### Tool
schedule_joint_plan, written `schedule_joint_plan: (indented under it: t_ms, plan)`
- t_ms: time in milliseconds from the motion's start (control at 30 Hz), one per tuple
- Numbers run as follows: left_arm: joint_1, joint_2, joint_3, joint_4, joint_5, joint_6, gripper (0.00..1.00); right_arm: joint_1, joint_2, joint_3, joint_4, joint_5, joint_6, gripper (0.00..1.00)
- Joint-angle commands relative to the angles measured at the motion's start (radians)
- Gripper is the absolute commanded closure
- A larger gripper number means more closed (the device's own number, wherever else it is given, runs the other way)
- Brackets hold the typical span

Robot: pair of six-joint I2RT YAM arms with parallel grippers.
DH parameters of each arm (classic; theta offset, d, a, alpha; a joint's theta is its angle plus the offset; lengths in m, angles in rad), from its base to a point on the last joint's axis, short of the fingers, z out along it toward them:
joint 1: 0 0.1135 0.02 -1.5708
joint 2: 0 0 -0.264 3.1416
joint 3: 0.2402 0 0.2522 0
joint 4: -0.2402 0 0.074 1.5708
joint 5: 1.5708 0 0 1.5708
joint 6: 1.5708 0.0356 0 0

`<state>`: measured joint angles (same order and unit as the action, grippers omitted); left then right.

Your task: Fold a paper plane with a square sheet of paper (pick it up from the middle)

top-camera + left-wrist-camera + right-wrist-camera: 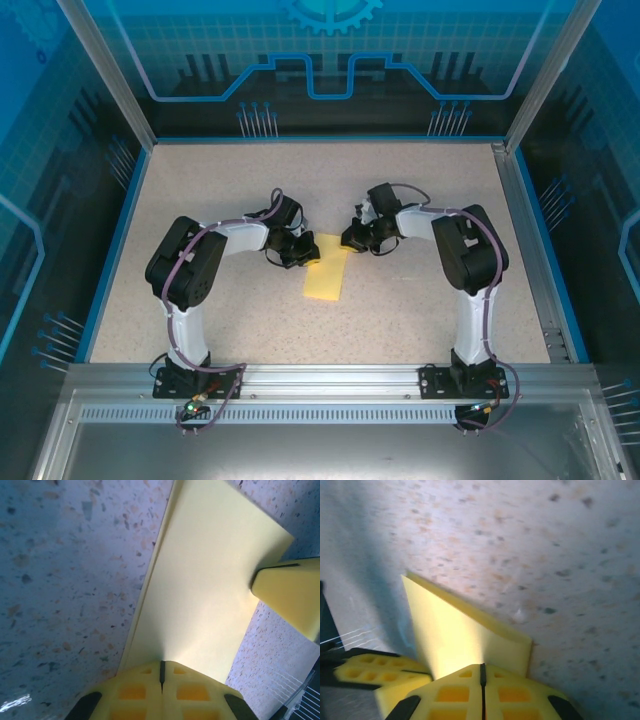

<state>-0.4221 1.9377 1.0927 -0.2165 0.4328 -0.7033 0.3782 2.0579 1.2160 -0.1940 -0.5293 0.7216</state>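
Observation:
The square sheet of paper [326,272] lies on the table as a pale yellow, doubled-over long rectangle between the two arms. My left gripper [298,254] is shut, its closed tips down on the paper's left edge. In the left wrist view the closed left gripper [161,663] rests on the paper [205,580], with nothing between the jaws. My right gripper [352,240] is also shut at the paper's far right corner. In the right wrist view the right gripper [482,667] touches the paper [450,630], whose layered edge shows.
The speckled table [200,200] is bordered by a blue rim and metal frame posts [105,75]. A metal rail [330,380] with both arm bases runs along the near edge. The other arm's yellow fingers [292,592] reach in over the paper's right edge.

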Motion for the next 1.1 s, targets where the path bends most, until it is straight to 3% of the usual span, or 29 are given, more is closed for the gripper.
schedule_joint_plan:
  t_ms: [0,400,700,1067]
  plan:
    - [-0.008,0.053,-0.004,-0.080,-0.049,0.024,1.00,-0.007,0.024,0.013,-0.063,0.045,-0.023,0.93]
    - [-0.009,0.050,-0.002,-0.084,-0.049,0.024,1.00,-0.040,0.022,0.113,-0.074,-0.038,-0.020,0.93]
    - [-0.009,0.050,-0.003,-0.084,-0.048,0.024,1.00,-0.040,0.109,0.099,-0.082,0.017,0.003,0.94]
    - [-0.009,0.047,-0.004,-0.083,-0.046,0.023,1.00,-0.048,0.055,0.198,-0.168,0.005,-0.045,0.93]
